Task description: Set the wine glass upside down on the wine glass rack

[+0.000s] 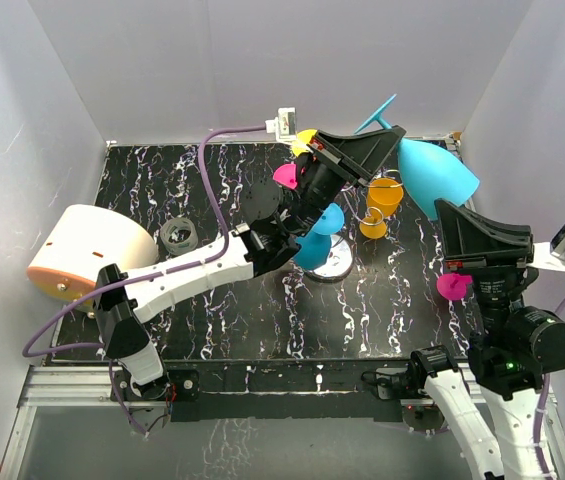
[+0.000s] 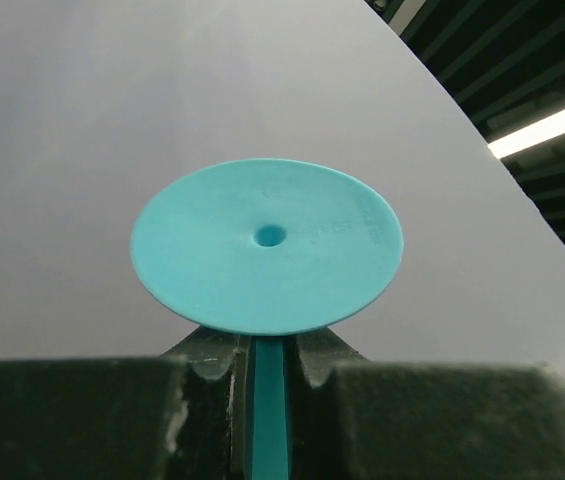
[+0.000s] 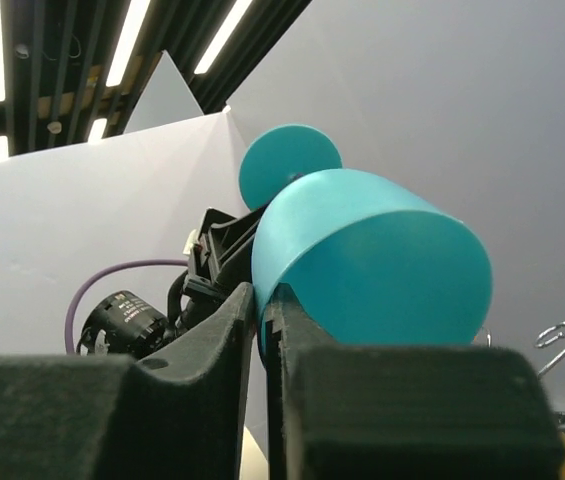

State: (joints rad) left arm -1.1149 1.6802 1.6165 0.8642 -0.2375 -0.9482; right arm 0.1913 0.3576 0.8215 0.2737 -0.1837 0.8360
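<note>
Left end effector [image 2: 267,350], jaws closed on the stem of the teal wine glass [image 1: 434,172], holds it tilted and raised near the wine glass rack [image 1: 342,264]. Right end effector [image 3: 260,322] is nearly shut, on the glass's rim. Grasp apparently done; inverting and hanging not yet.

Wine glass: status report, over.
Left jaws shut on stem, right jaws on rim. Wine glass aloft, not on rack. Orange glasses at rack.

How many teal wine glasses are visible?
2. Held glass: aloft back right, between left tool and right tool. Other glass: by the wine glass rack, partly under left arm.
</note>
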